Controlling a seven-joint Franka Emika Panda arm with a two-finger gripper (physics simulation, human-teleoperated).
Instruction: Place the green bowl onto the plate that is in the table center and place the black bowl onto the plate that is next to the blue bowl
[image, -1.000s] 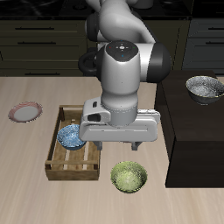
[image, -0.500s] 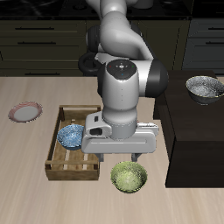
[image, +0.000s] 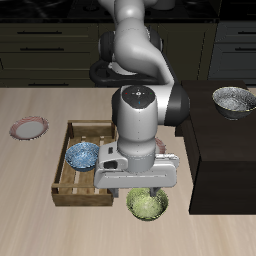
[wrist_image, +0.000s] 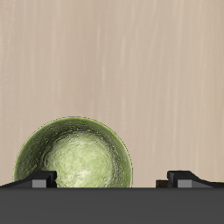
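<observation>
The green bowl (image: 148, 206) (wrist_image: 74, 166), yellow-green and mottled, sits on the table (image: 30, 200) near its front edge. My gripper (image: 147, 190) (wrist_image: 112, 180) hangs just above it, open, with its fingertips (wrist_image: 39, 180) spread wide and nothing between them. One fingertip is over the bowl's rim and the other is over bare wood. The black bowl (image: 234, 99) rests on top of the black cabinet (image: 225, 150). The blue bowl (image: 82, 153) lies inside a wooden tray (image: 70, 188). A pink-rimmed plate (image: 28, 128) lies on the table beside the tray. My arm hides the table's middle.
The black cabinet stands tall close beside the green bowl. The wooden tray's wall is close on the bowl's other side. Dark kitchen cupboards (image: 50, 45) run along the back.
My arm has come forward toward the table's front edge and lowered, so the gripper now sits right over the green bowl. The bowls and the plate have not moved.
</observation>
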